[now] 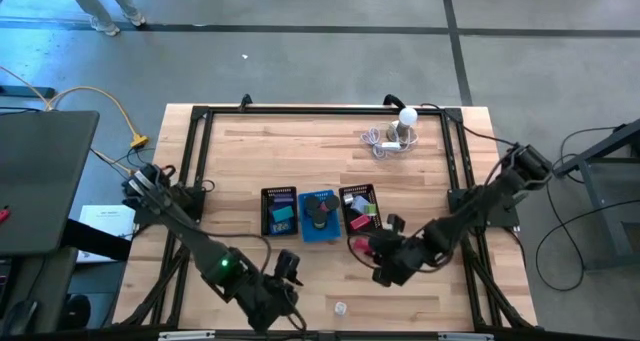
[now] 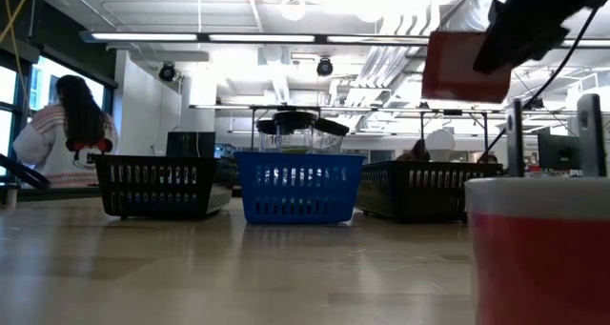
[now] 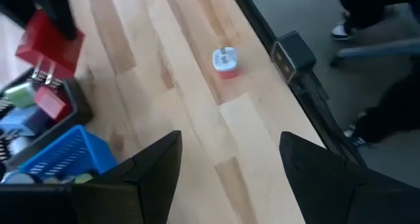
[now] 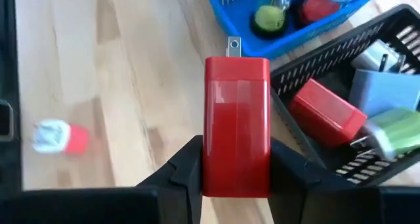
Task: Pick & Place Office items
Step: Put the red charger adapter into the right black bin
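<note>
Right gripper [image 4: 235,168] holds red block [image 4: 236,122] beside black tray [image 4: 367,112].

Two dark jointed arms [image 1: 200,246], black pincers

Red plug block [image 4: 236,125], prongs out front, lifted off the table at lower centre of the high view. Small red-and-white plug [image 1: 341,307] alone on wood near the bottom edge. Remaining items sit in three baskets mid-frame.
</note>
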{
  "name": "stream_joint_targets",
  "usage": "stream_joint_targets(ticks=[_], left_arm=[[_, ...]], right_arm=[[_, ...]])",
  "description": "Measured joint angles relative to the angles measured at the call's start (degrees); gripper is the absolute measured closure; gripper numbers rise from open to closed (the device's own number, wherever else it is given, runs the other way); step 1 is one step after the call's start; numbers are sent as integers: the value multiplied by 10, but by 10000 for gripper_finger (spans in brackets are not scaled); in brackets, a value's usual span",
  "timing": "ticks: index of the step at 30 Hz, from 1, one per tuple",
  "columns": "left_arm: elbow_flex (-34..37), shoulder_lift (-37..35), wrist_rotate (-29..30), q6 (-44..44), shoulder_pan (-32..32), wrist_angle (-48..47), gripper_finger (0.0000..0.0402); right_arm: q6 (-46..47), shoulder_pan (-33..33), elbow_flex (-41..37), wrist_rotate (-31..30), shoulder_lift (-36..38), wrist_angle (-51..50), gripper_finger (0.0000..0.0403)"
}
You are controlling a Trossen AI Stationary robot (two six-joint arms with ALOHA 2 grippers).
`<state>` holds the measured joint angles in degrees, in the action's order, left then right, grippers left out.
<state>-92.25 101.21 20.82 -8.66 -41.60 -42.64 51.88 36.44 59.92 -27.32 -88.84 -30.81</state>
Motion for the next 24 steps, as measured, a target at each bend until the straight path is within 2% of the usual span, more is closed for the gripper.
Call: stream_joint_targets(ticks=[9,15,17,24], left_arm=[[0,-16,-73,54,64,-37,155],[10,-16,-239,84,129,-84,155],[11,-15,-278,98,150,-101,155],[11,-18,-304,135,218,-179,155]], right_arm=[[-134,-57,0,81,0,-28,292],[-206,-101,0,99,0,-77,292],[-221,-117,0,99,0,-95,292],[-273,-160,0,128,0,-109,292]])
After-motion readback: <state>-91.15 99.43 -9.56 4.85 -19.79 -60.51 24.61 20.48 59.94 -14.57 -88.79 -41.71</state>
